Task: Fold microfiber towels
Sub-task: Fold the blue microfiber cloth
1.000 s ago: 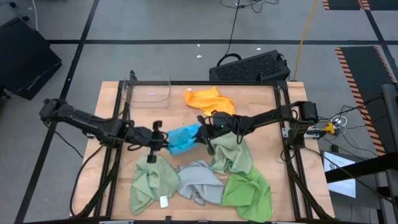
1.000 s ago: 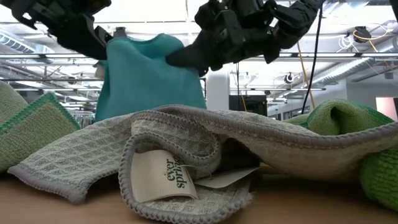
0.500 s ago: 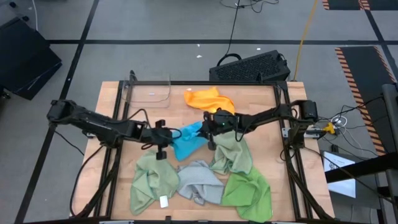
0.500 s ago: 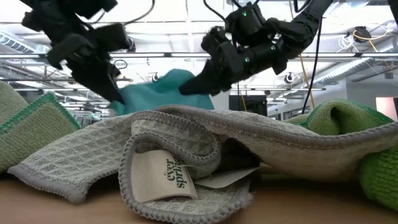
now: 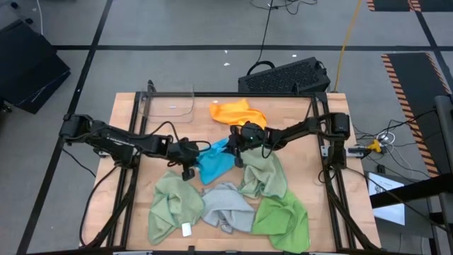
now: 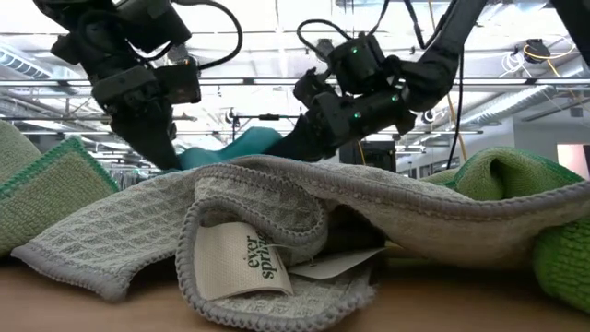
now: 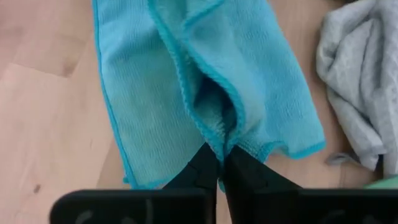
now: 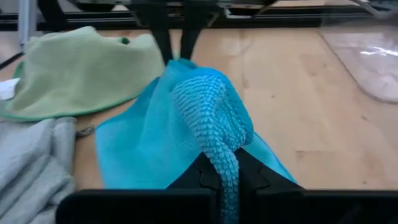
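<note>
Your left pincer [image 5: 192, 157] sits low over the middle of the worktop [image 5: 297, 117], its fingers [image 7: 202, 163] pressed together on a bunched edge of the bright blue towel [image 5: 214, 160]; the left wrist view shows the blue fabric gathered into a ridge running straight into the closed tips. Your right pincer [image 5: 232, 143] comes in from the opposite side and is likewise clamped tight on the same towel, with a hump of blue cloth rising out of its fingers [image 8: 205, 174] in the right wrist view. So both pincers hold the blue towel, one at each end, and the cloth between them sags down onto the wood, partly spread, partly creased. The orange towel [image 5: 238, 113] lies crumpled toward the far edge, near the right pincer. One sage green towel [image 5: 175, 207] is heaped at the near left, the second sage green towel [image 5: 263, 175] just beside the blue one on the right. The grey towel [image 5: 228, 207] is between them at the near edge; the low view shows its white label [image 6: 238, 261] turned toward the camera. The bright green towel [image 5: 283, 221] lies at the near right corner. A clear plastic sheet [image 5: 170, 101] rests at the far left of the worktop.
</note>
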{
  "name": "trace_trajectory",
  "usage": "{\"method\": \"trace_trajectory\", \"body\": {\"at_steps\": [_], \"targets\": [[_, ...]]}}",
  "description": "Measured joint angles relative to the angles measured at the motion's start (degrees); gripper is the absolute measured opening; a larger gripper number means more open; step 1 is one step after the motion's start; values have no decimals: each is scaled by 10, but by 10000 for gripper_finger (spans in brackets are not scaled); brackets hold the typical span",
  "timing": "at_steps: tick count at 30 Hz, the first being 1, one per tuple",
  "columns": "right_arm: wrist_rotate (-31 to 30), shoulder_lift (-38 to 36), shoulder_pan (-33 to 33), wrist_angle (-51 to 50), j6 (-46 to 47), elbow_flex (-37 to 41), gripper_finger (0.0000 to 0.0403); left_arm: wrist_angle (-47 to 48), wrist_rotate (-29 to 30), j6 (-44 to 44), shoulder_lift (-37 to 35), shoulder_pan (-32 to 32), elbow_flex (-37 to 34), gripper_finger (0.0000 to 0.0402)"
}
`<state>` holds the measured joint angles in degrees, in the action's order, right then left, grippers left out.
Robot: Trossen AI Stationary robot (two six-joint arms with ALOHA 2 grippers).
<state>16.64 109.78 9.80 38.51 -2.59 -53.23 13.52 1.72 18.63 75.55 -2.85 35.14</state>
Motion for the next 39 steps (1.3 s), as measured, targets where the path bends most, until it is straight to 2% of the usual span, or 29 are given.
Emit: {"method": "trace_trajectory", "body": {"at_steps": [4,7,13,18,23,27,30,35,39], "targets": [[-1,1,11,-5,0,0,5,2,1,2,8,8,0,23],[-1,1,21,-8,-1,0,18,-1,27,-1,10,15,0,20],[-42,1,28,-17,-3,0,102,2,39,22,10,27,0,31],[-47,-7,38,-22,-6,0,172,31,38,36,5,37,1,104],[-48,-29,51,-27,-6,-1,210,75,97,29,-17,60,25,185],[-47,-58,52,-52,0,-1,217,88,85,1,-46,72,49,221],[-38,-64,47,-50,0,-1,211,41,86,-17,-63,67,52,225],[-13,-47,14,-47,6,-1,190,-77,69,-42,-34,42,14,193],[-16,-25,-8,-50,-8,0,167,-119,91,-31,11,33,-25,156]]}}
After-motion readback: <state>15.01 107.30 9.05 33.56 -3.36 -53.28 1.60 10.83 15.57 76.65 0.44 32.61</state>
